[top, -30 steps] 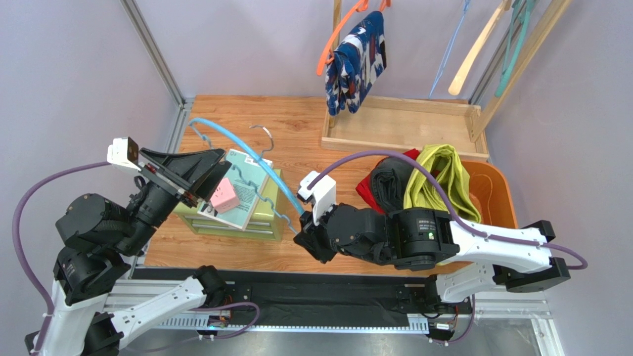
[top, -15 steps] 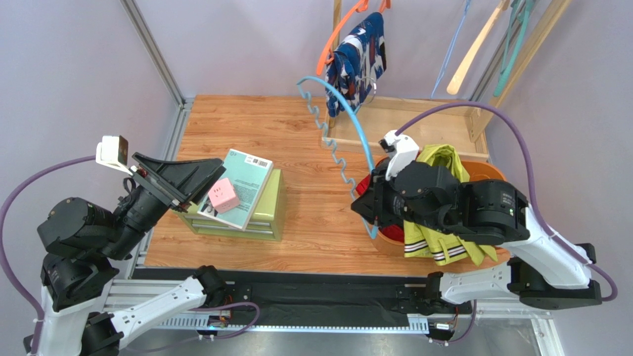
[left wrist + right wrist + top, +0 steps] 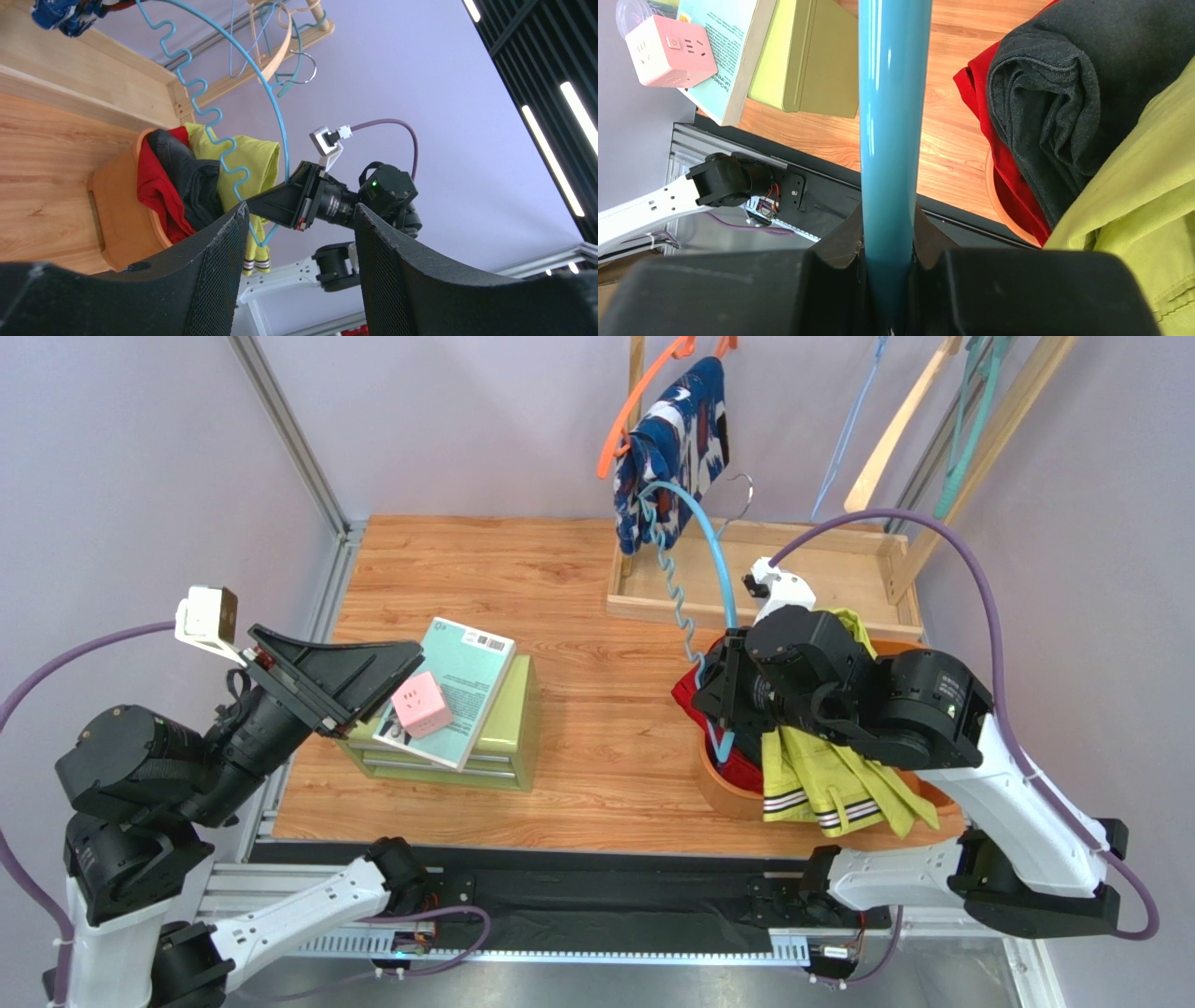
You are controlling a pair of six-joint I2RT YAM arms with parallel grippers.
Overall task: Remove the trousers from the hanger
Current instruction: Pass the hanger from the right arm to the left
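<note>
Bare blue hanger [image 3: 709,546] held upright by the right pincer [image 3: 889,259], whose jaws are clamped on its thick shoulder arm, above the orange basket [image 3: 116,206] at the desk's [image 3: 589,588] near right corner. The left pincer [image 3: 298,266], jaws apart and holding nothing, hovers over the left side of the desk.

The basket contains three pairs of trousers: red [image 3: 1008,175] lowest, black [image 3: 1074,91] over it, and yellow-green [image 3: 1144,196] draped across the rim. The navy patterned trousers [image 3: 673,455] hang on an orange hanger [image 3: 638,399] at the wooden rack [image 3: 786,574] on the far edge.

The step in hand appears to be disposing of the stripped hanger. The next move likely calls for setting its hook on the rack, then taking down the navy pair.
</note>
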